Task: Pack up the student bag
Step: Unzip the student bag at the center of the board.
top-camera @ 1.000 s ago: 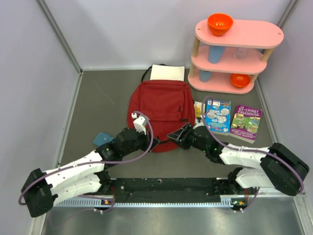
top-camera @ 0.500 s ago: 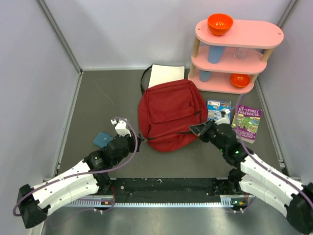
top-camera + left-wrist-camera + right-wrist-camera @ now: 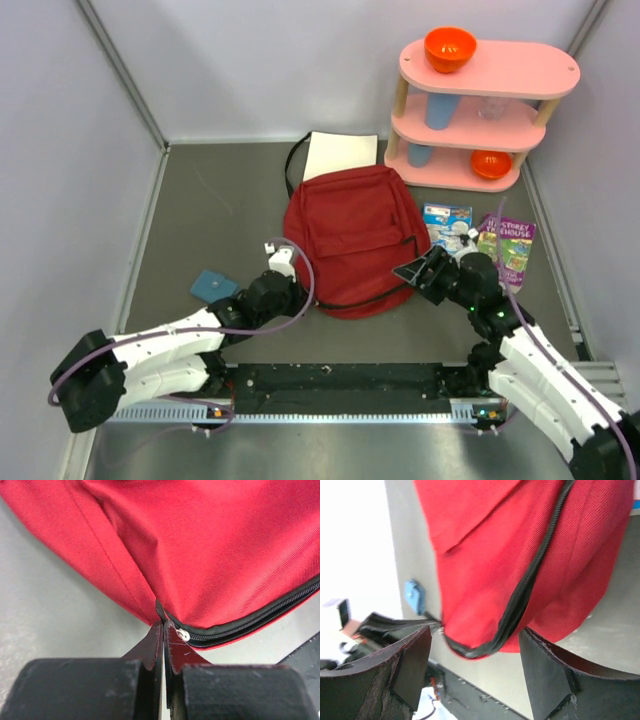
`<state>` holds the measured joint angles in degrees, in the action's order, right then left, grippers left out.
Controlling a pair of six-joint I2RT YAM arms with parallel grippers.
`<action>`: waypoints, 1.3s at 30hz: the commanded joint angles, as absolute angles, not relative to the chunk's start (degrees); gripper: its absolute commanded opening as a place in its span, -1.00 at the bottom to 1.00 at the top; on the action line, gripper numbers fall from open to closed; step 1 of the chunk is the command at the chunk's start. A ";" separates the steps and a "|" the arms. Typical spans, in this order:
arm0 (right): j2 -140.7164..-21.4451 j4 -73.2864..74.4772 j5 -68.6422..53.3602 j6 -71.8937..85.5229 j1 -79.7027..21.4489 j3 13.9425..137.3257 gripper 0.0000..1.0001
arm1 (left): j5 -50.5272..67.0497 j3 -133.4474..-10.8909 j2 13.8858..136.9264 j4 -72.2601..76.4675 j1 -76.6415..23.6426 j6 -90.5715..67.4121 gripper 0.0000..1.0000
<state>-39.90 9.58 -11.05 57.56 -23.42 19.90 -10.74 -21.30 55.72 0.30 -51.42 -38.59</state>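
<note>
The student bag [image 3: 348,232] lies flat in the middle of the table, dark red with a black zipper [image 3: 372,297] along its near edge. My left gripper [image 3: 306,293] is at the bag's near left corner, shut on a black tab [image 3: 160,611] at the end of the zipper, right beside the silver slider [image 3: 183,635]. My right gripper [image 3: 412,271] stands open at the bag's near right edge. In the right wrist view the bag's zippered edge [image 3: 516,605] hangs just beyond the gripper [image 3: 475,652], with nothing between its fingers.
Two books [image 3: 447,224] [image 3: 511,248] lie right of the bag, partly under my right arm. A white pad [image 3: 340,156] sits behind the bag. A small blue thing [image 3: 213,286] lies left of it. A pink shelf [image 3: 478,110] with orange bowls and blue cups stands at the back right.
The bag has shifted right and spread out flatter. My right gripper moved right, closed at the bag's edge, then opened again. My left gripper kept its hold and shifted slightly.
</note>
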 commanded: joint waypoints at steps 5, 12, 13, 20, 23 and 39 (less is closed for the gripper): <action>-23.57 16.43 -6.80 75.13 -34.08 14.68 0.43 | -2.90 -23.11 59.32 12.92 -52.73 -37.09 -1.00; -34.50 9.42 2.11 81.38 -46.58 14.59 0.47 | -2.19 -25.75 63.81 14.77 -54.75 -36.48 -1.00; -36.37 6.88 1.85 81.30 -46.84 14.59 0.47 | -2.46 -25.84 63.46 14.24 -54.93 -36.47 -1.00; -52.54 -14.03 4.83 82.89 -48.95 15.29 0.47 | -4.65 -24.79 58.98 11.26 -54.93 -36.12 -1.00; -58.00 -15.99 6.33 81.83 -50.27 18.71 0.47 | -5.89 -24.17 57.22 9.76 -54.93 -35.86 -1.00; -50.58 -9.87 11.77 76.21 -49.05 16.88 -1.00 | -13.43 -22.24 52.57 5.10 -54.93 -37.44 -1.00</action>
